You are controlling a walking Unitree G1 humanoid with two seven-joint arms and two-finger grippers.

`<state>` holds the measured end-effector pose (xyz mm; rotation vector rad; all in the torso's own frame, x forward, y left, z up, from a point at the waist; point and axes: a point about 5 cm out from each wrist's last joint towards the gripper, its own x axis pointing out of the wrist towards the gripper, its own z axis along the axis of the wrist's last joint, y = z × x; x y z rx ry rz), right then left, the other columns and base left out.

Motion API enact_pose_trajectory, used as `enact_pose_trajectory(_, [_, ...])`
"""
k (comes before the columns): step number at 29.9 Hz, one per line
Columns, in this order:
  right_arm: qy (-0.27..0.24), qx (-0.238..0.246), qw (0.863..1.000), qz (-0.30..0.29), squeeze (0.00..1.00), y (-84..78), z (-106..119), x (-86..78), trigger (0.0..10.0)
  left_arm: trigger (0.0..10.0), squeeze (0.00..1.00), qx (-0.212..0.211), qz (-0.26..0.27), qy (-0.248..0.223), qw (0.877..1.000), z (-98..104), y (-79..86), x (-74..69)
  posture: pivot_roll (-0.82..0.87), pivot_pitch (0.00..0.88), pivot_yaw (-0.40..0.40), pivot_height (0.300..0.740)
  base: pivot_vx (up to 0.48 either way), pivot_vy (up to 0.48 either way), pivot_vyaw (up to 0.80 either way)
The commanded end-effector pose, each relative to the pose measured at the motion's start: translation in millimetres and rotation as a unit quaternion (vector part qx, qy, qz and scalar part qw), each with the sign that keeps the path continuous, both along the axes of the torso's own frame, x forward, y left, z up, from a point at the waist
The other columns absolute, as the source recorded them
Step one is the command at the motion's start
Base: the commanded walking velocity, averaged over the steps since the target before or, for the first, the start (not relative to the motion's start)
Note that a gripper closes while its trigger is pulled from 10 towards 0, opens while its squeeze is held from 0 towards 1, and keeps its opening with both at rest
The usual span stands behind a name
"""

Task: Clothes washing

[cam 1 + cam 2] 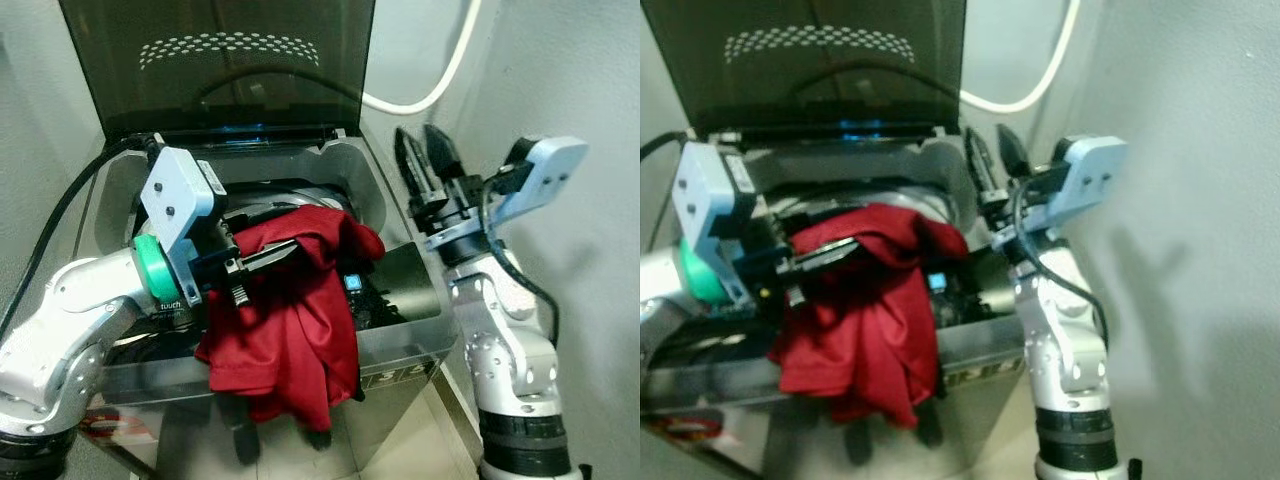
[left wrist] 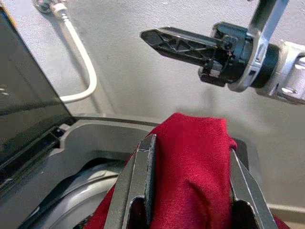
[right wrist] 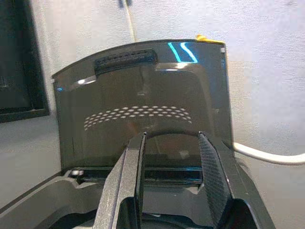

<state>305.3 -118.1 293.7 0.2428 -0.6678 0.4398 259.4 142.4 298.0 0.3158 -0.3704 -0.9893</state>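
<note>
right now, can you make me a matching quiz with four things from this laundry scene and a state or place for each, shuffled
Things:
1. red garment
2. washer lid
3. left hand
4. right hand

States:
A. raised upright
B. open, with the cloth between its fingers
C. open, holding nothing, beside the washer
D. draped over the washer's front edge

Pairs: 1-D, 2-A, 3-B, 4-C

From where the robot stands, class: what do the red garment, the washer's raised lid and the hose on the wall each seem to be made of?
Red garment: soft matte knit fabric, probably; it folds and drapes limply at the left gripper.
Raised lid: dark smoked plastic or glass, glossy; it reflects light.
Hose: smooth whitish rubber or plastic, judging by its easy curve.
</note>
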Motion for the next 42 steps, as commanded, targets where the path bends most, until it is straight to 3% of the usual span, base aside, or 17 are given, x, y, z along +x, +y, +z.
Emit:
enact_pose_trajectory(1, [0.002,0.004,1.0,0.0,0.0,-1.4,-2,0.3,10.0,10.0,0.0,-0.001,-0.013,-0.006,1.0,1,-2.9,-7.3,0.01,0.098,0.011,0.74,0.0,0.0,0.0])
enact_pose_trajectory(26, [0.002,0.003,1.0,0.001,0.0,-1.3,-2,0.5,10.0,10.0,0.0,0.004,-0.013,0.015,1.0,3,-1.0,-15.5,0.01,0.098,0.011,0.74,0.0,0.0,0.0])
enact_pose_trajectory(27, [0.007,0.003,1.0,0.008,0.0,1.3,-5,2.4,10.0,10.0,0.0,0.063,-0.012,0.046,0.997,-13,10.6,-24.8,0.03,0.102,0.004,0.74,0.0,0.0,0.0])
enact_pose_trajectory(28, [0.01,0.002,1.0,0.013,0.0,3.5,-7,4.1,10.0,10.0,1.0,0.016,0.177,0.018,0.984,-10,43.7,24.4,0.03,0.093,0.001,0.74,0.0,0.0,0.0])
enact_pose_trajectory(31, [0.01,0.002,1.0,0.013,0.0,3.5,-7,4.1,10.0,10.0,1.0,0.016,0.177,0.018,0.984,-10,43.7,24.4,0.03,0.093,0.001,0.74,0.0,0.0,0.0])
enact_pose_trajectory(32, [0.011,0.001,1.0,0.013,0.0,4.2,-7,4.2,10.0,10.0,1.0,-0.016,0.295,-0.005,0.955,-7,62.2,58.2,0.0,0.09,0.014,0.74,0.0,0.0,0.0])
enact_pose_trajectory(33, [0.011,0.001,1.0,0.013,0.0,4.2,-7,4.2,10.0,10.0,1.0,-0.016,0.295,-0.005,0.955,-7,62.2,58.2,0.0,0.09,0.014,0.74,0.0,0.0,0.0])
enact_pose_trajectory(34, [0.011,0.0,1.0,0.012,0.0,3.9,-8,3.6,10.0,10.0,1.0,-0.03,0.358,-0.022,0.933,-6,66.9,78.3,-0.01,0.089,0.019,0.74,0.0,0.0,0.0])
enact_pose_trajectory(35, [0.011,0.0,1.0,0.008,0.0,2.4,-8,2.7,10.0,10.0,0.11,-0.04,0.378,-0.032,0.924,-5,60.8,88.0,-0.01,0.088,0.02,0.74,0.0,0.0,0.0])
enact_pose_trajectory(36, [0.011,0.0,1.0,0.005,0.0,1.2,-9,2.1,10.0,10.0,0.0,-0.039,0.37,-0.029,0.928,-7,55.7,87.7,-0.01,0.088,0.02,0.74,0.0,0.0,0.0])
enact_pose_trajectory(42, [0.011,0.0,1.0,0.004,0.0,0.8,-8,2.3,10.0,10.0,0.0,-0.039,0.366,-0.027,0.929,-11,53.8,84.4,0.0,0.09,0.013,0.74,0.0,0.0,0.0])
